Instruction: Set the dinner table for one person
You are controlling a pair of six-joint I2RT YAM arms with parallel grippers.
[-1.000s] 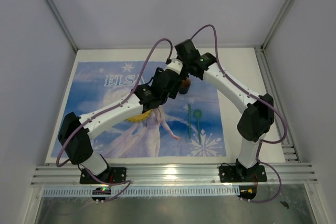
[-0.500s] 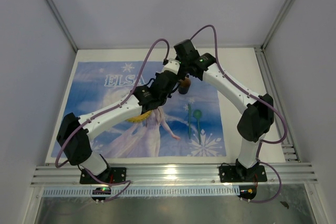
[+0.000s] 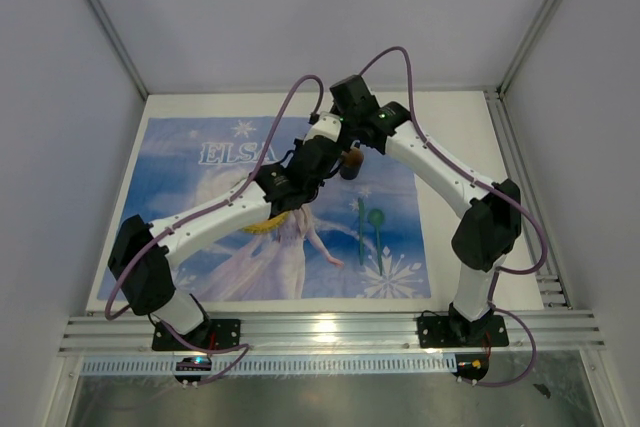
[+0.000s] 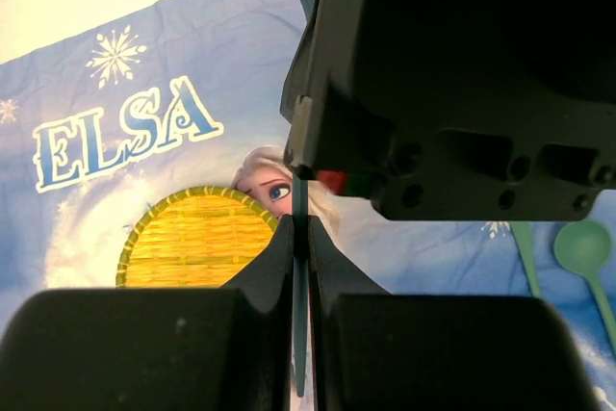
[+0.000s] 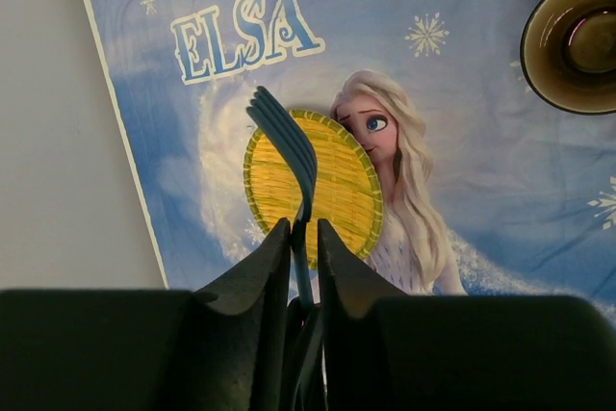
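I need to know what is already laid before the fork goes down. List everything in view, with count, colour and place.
Flat white matte tabletop: one, white, under everything.
Printed "ELSA" cloth: one, blue, spread on the tabletop.
Round woven mat: one, yellow with a green rim, on the cloth.
Translucent glass cup: one, brown, on the cloth, right of the mat.
Plastic spoon: one, green, on the cloth's right part.
Slim plastic utensil: one, green, just left of the spoon; type unclear.
Plastic fork: one, dark teal, held above the cloth.
Left end effector: one, black, shut on the fork's handle.
Right end effector: one, black, fingers flanking the fork; grip unclear.
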